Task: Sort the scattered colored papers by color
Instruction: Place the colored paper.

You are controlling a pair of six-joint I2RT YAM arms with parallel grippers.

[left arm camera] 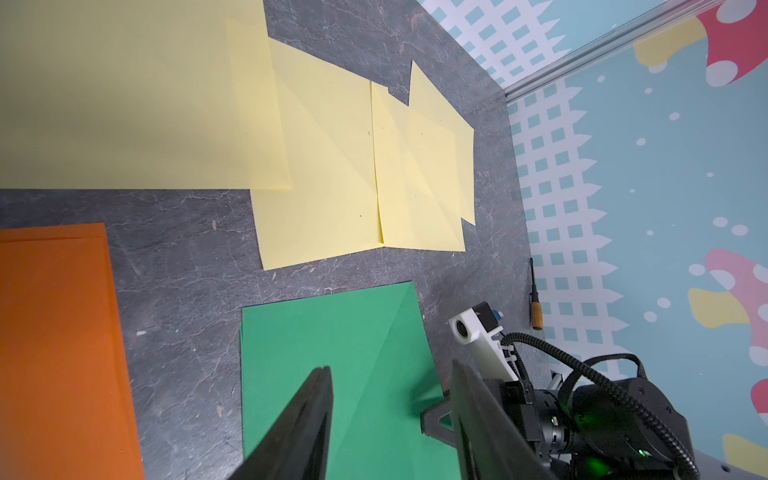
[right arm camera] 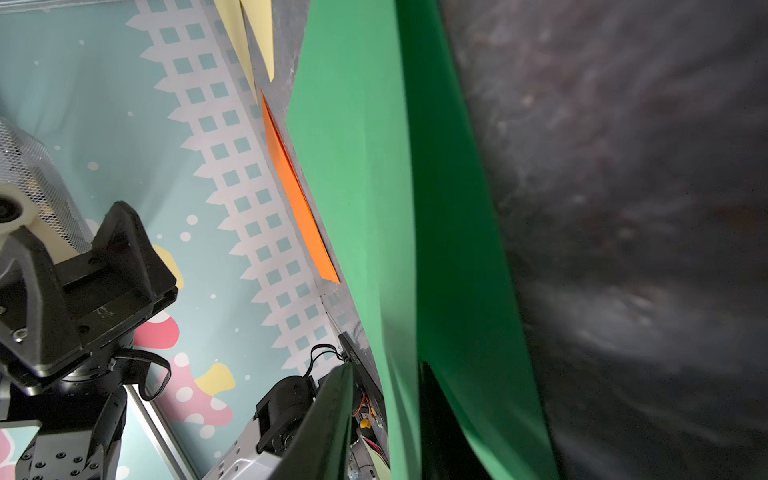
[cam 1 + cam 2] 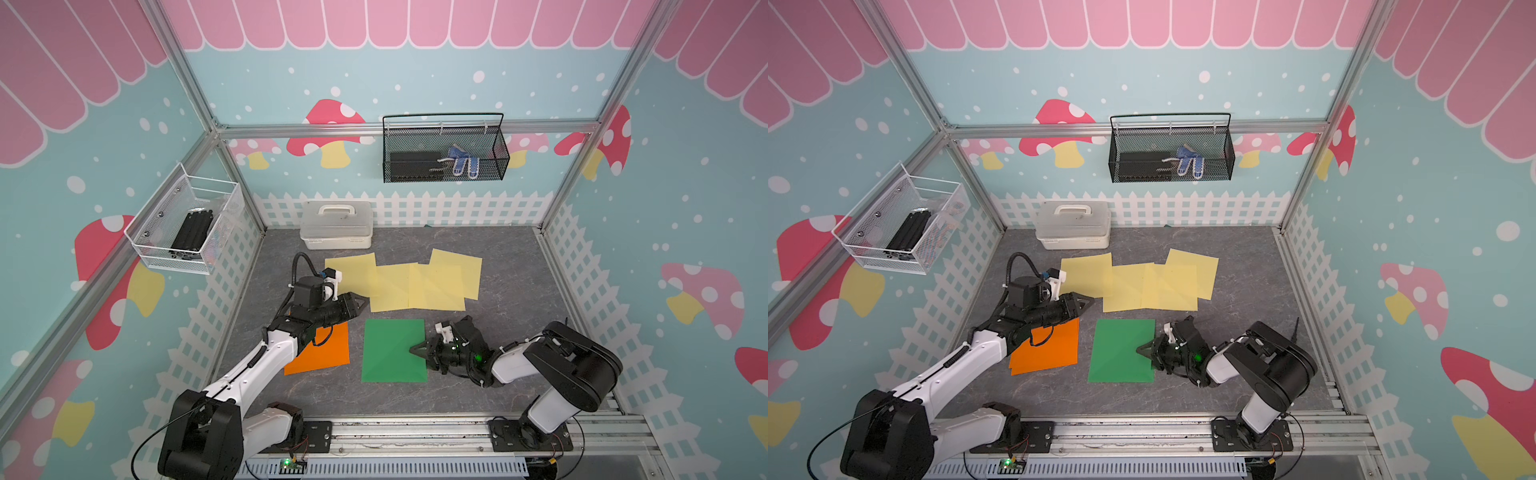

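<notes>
My right gripper (image 3: 415,350) sits low at the right edge of the green papers (image 3: 390,353), jaws slightly apart around that edge, not clamped. The left gripper (image 3: 360,303) hangs half open and empty beside the fanned yellow papers (image 3: 415,286). Orange papers (image 3: 328,353) lie left of green. I judge green is being set down; next I square up the yellows. I can read no writing.

Orange paper (image 3: 328,353): upper-left portion hidden under the left arm (image 3: 278,349) in both top views. Black mesh basket (image 3: 490,162), upper centre: contents too small to identify. Right wrist view: tabletop (image 2: 623,187) blurred; green paper (image 2: 365,187) cut off by the frame edge.
</notes>
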